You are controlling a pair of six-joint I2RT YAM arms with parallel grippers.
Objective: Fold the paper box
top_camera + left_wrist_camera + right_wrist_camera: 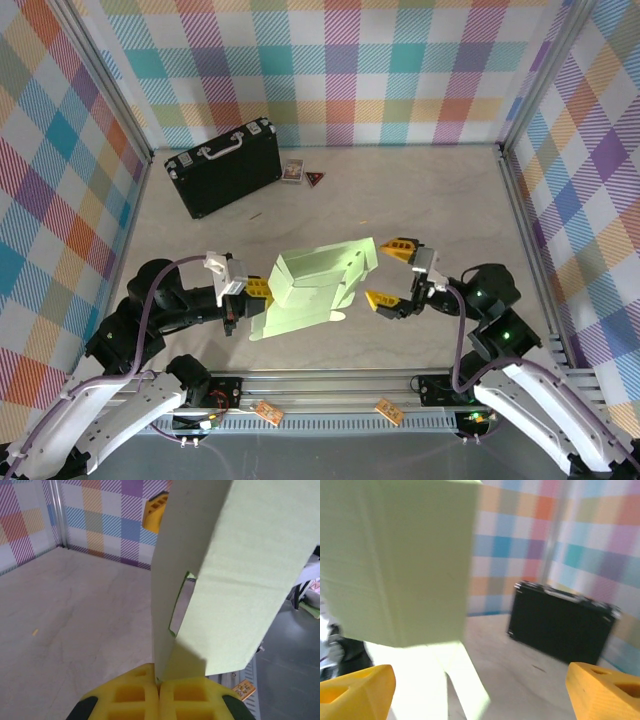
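The pale light-green thin-card paper box, half-formed, sits near the table's centre towards 6 o'clock. The left gripper is clamped on its 9 o'clock edge, and the right gripper stands spread wide and empty at its 3 o'clock side. The card looks featherlight, springy and easily creased, so I judge it best pinched on a flap edge beside a fold line; it bears no print, and the small cards by the black hard briefcase at 11 o'clock are too small to read.
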